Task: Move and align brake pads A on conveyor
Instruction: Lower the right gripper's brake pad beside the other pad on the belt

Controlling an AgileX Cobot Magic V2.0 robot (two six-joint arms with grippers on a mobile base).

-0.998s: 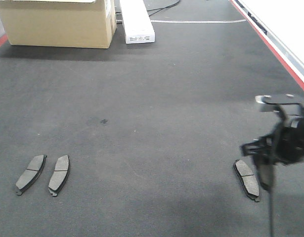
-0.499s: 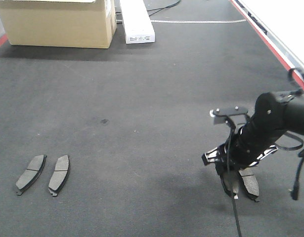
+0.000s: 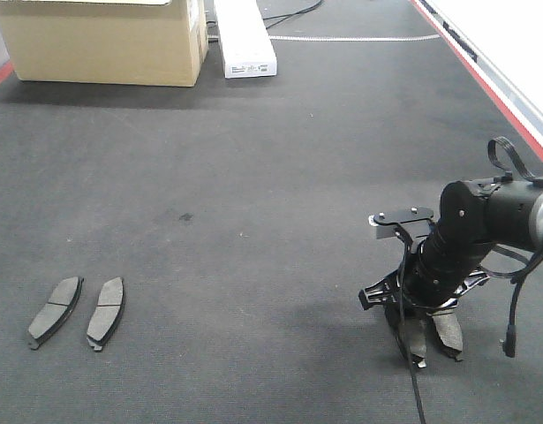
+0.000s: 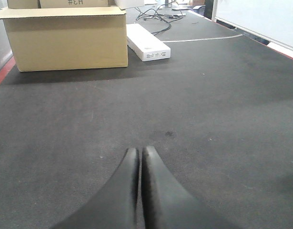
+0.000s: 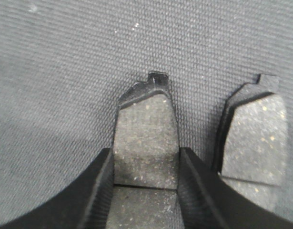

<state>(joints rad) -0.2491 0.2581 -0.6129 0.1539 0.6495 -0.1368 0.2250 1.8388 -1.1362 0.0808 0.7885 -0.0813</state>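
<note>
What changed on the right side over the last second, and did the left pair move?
The right gripper swung in from the right edge and came down with a brake pad beside the one lying there. The wrist view shows its fingers on either side of one pad, with a second pad beside it. The left pair of pads, cardboard box and closed left gripper stayed put.

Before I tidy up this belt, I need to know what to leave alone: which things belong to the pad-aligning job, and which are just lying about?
Part of the job:
- two brake pads at the left
- pad between the right gripper jaws
- pad beside it
- conveyor

Just lying about:
- cardboard box
- white box
- cables
</note>
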